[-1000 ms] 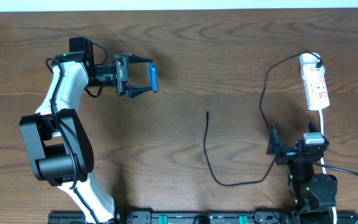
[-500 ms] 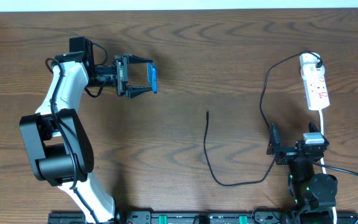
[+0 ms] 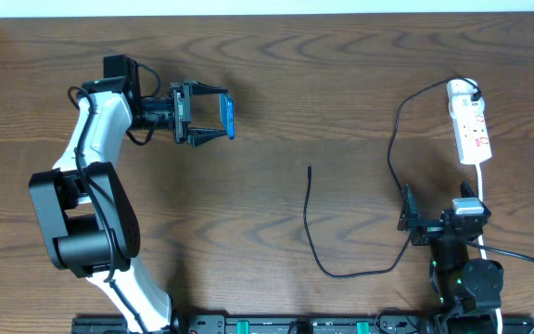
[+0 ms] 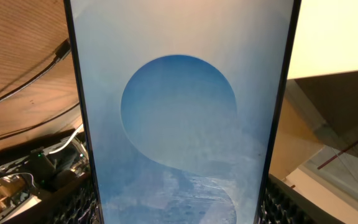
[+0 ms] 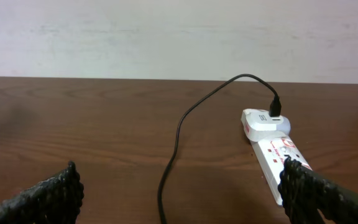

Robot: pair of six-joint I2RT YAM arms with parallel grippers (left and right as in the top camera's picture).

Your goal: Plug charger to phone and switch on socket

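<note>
Holding phone [image 3: 229, 117] clamped in left end effector [image 3: 213, 118] above desk [image 3: 341, 83] | right end effector [image 3: 436, 211] apart, empty | charger [image 3: 309, 223] plugged into socket [image 3: 471, 125]

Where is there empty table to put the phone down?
Bare wood lies between the phone, held in the left fingers, and the charger, and along the far edge of the table. The right side is crowded: the charger, the socket and the white cord sit close together.
</note>
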